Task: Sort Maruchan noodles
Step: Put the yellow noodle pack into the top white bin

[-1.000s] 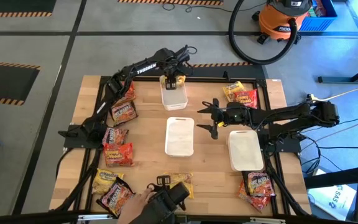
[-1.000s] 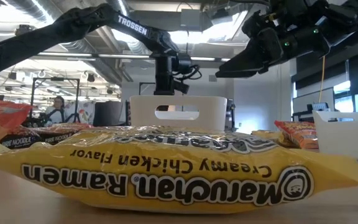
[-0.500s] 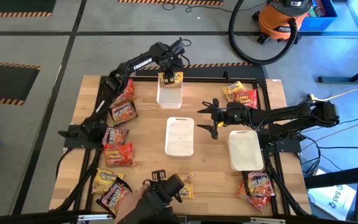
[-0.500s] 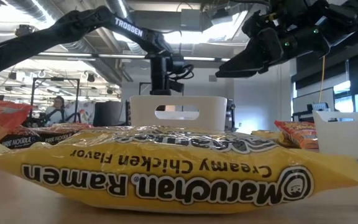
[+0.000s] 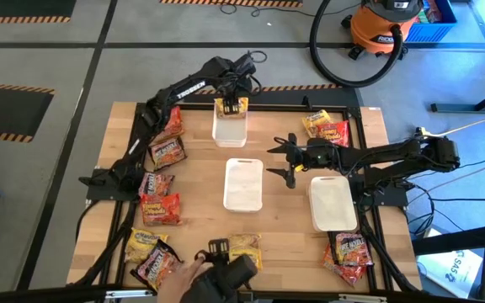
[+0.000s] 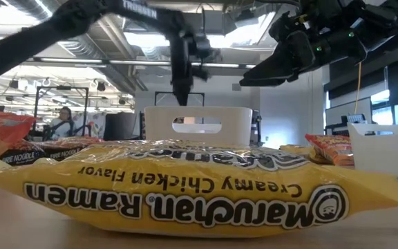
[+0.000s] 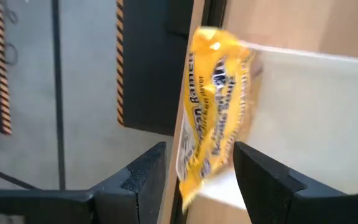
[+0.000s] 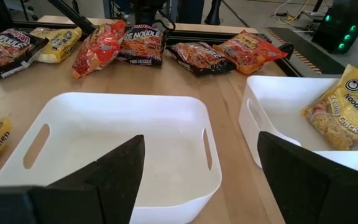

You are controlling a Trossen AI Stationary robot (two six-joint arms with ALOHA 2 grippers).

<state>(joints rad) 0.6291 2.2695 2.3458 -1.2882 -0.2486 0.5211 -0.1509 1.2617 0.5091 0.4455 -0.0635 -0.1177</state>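
The wooden worktop [image 5: 280, 219] carries three white trays: a far tray [image 5: 231, 128], a middle tray [image 5: 243, 183] and a right tray [image 5: 333, 203]. Maruchan noodles lie in scattered groups along the left edge [image 5: 163, 153], at the far right corner [image 5: 325, 128], at the near right corner [image 5: 350, 251] and at the near edge, where one yellow packet [image 6: 185, 190] fills the low view. The left gripper [image 5: 231, 105] hangs over the far tray with its jaws parted above a yellow noodle packet [image 7: 213, 106] that lies free in the tray, while the right gripper [image 5: 283, 160] hovers between the middle and right trays with its jaws spread wide and empty.
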